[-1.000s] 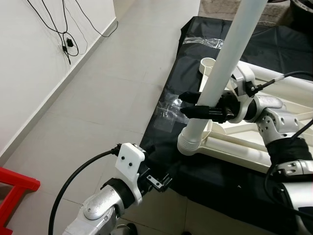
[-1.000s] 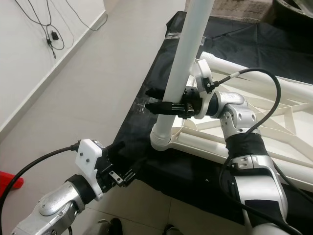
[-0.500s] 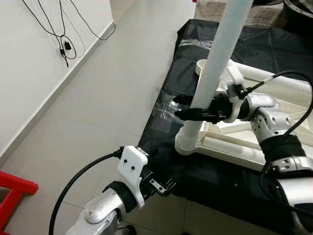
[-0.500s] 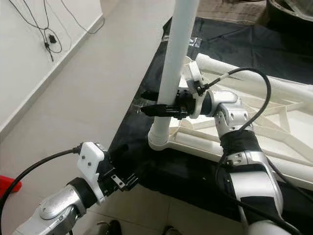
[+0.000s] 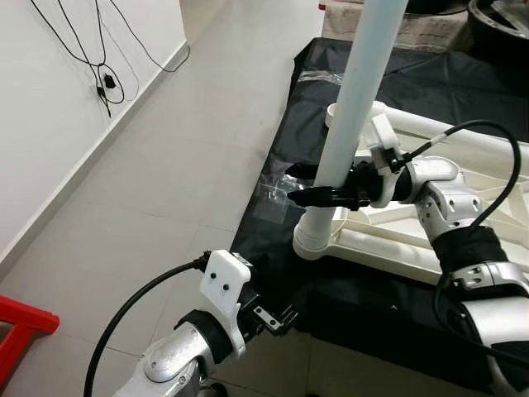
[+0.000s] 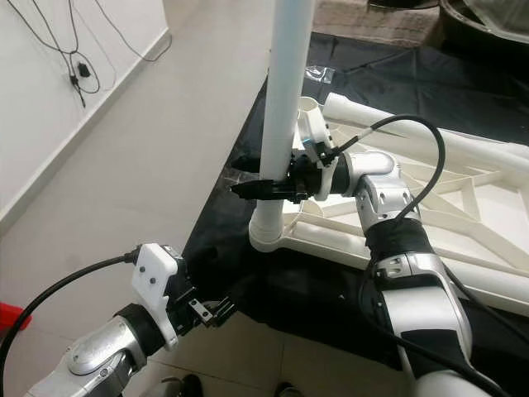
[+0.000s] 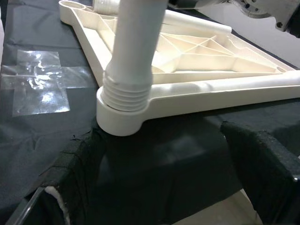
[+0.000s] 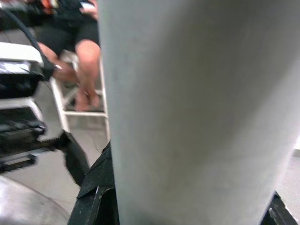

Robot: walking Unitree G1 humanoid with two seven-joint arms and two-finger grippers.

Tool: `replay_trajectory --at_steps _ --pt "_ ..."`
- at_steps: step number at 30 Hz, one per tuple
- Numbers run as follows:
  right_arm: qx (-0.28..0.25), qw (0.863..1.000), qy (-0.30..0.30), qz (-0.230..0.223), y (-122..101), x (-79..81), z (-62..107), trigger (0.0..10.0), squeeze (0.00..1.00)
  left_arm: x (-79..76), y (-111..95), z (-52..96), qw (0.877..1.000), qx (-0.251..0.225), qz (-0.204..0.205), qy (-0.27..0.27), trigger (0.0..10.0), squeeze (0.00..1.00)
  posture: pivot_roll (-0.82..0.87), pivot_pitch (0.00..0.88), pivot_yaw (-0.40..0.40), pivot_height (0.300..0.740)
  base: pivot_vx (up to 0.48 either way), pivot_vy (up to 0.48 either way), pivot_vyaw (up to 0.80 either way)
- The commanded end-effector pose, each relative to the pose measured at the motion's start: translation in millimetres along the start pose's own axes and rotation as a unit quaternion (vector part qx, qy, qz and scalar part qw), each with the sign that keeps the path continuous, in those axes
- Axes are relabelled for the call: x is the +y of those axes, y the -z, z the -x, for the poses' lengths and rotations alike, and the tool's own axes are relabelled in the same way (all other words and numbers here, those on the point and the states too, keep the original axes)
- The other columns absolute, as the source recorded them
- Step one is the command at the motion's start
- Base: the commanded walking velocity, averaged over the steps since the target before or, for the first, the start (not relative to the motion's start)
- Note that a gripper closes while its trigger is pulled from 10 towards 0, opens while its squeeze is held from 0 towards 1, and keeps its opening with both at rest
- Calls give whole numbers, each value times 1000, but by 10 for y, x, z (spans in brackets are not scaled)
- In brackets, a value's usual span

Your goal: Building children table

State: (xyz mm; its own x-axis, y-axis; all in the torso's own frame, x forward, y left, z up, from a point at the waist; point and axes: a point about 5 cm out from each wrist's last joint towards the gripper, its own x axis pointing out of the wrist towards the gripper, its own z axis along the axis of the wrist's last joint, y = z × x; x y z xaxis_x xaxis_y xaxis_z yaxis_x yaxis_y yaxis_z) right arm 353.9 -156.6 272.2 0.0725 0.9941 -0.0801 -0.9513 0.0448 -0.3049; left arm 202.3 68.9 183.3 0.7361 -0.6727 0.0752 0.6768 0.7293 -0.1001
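Observation:
A long white table leg [image 5: 354, 99] stands upright, its threaded end in a round corner socket [image 5: 312, 245] of the white table frame [image 5: 397, 252], which lies flat on a black cloth. My right gripper [image 5: 299, 185] is shut on the leg a little above the socket; the leg [image 8: 187, 112] is close up in the right wrist view, with black fingers [image 8: 91, 199] beside it. My left gripper [image 5: 277, 310] hangs open low by the cloth's near edge, apart from the socket [image 7: 123, 117], and holds nothing.
The black cloth [image 5: 326, 91] covers a low surface, with a patch of clear tape [image 5: 277, 192] near the socket. Tiled floor lies to the left, with wall cables [image 5: 103, 78] and a red frame [image 5: 21, 324]. A seated person's legs [image 8: 82, 61] are behind.
The camera has shifted a little. The leg now stands more upright in the socket, with the right gripper still shut on it. The left gripper stays low by the cloth's edge.

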Motion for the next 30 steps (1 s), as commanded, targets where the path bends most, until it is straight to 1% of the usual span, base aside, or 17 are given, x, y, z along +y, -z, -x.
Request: replay_trajectory --at_steps 1,4,5,6,9,11,14,16,17,20,22,23,26,27,28,29,30 --pt "60 998 27 -22 246 32 8 10000 0 -22 14 21 1000 5 -1 3 10000 0 124 239 -31 740 0 0 0" --pt "63 996 60 -23 261 -2 7 10000 0 -15 11 11 1000 3 -2 2 10000 0 123 235 -31 740 0 0 0" --pt "64 994 84 -27 270 -26 13 10000 0 -11 9 8 1000 3 -3 1 10000 0 119 235 -30 740 0 0 0" --pt "64 994 84 -27 270 -26 13 10000 0 -11 9 8 1000 3 -3 1 10000 0 119 235 -30 740 0 0 0" --pt "66 987 144 -42 296 -94 34 10000 0 6 7 2 1000 2 -5 -1 10000 0 118 238 -31 740 0 0 0" --pt "66 985 154 -48 306 -106 39 10000 0 10 7 1 1000 2 -6 -2 10000 0 118 238 -31 740 0 0 0" --pt "51 973 218 -63 320 -186 57 10000 0 24 8 -3 1000 1 -7 -7 10000 0 117 240 -35 740 0 0 0" --pt "46 970 230 -64 317 -201 58 10000 0 27 8 -4 1000 1 -7 -8 10000 0 117 240 -35 740 0 0 0" --pt "37 964 253 -78 329 -222 50 10000 0 30 9 -3 1000 1 -8 -8 10000 0 117 240 -33 740 0 0 0" --pt "33 960 265 -84 339 -231 41 10000 0 36 10 -5 1000 1 -9 -9 10000 0 115 240 -33 740 0 0 0" --pt "22 953 288 -90 357 -239 24 10000 0 45 11 -9 1000 1 -9 -9 10000 0 115 241 -32 740 0 0 0" --pt "22 953 288 -90 357 -239 24 10000 0 45 11 -9 1000 1 -9 -9 10000 0 115 241 -32 740 0 0 0" --pt "12 943 318 -101 421 -208 -15 10000 0 66 9 -11 1000 1 -12 -12 10000 0 120 243 -31 740 0 0 0" --pt "12 943 318 -101 421 -208 -15 10000 0 66 9 -11 1000 1 -12 -12 10000 0 120 243 -31 740 0 0 0" --pt "11 937 334 -100 444 -201 -27 10000 0 71 8 -10 1000 1 -12 -12 10000 0 118 244 -29 740 0 0 0" --pt "10 927 361 -103 472 -211 -34 10000 0 78 8 -10 1000 1 -14 -13 10000 0 116 245 -29 740 0 0 0" --pt "10 927 361 -103 472 -211 -34 10000 0 78 8 -10 1000 1 -14 -13 10000 0 116 245 -29 740 0 0 0"
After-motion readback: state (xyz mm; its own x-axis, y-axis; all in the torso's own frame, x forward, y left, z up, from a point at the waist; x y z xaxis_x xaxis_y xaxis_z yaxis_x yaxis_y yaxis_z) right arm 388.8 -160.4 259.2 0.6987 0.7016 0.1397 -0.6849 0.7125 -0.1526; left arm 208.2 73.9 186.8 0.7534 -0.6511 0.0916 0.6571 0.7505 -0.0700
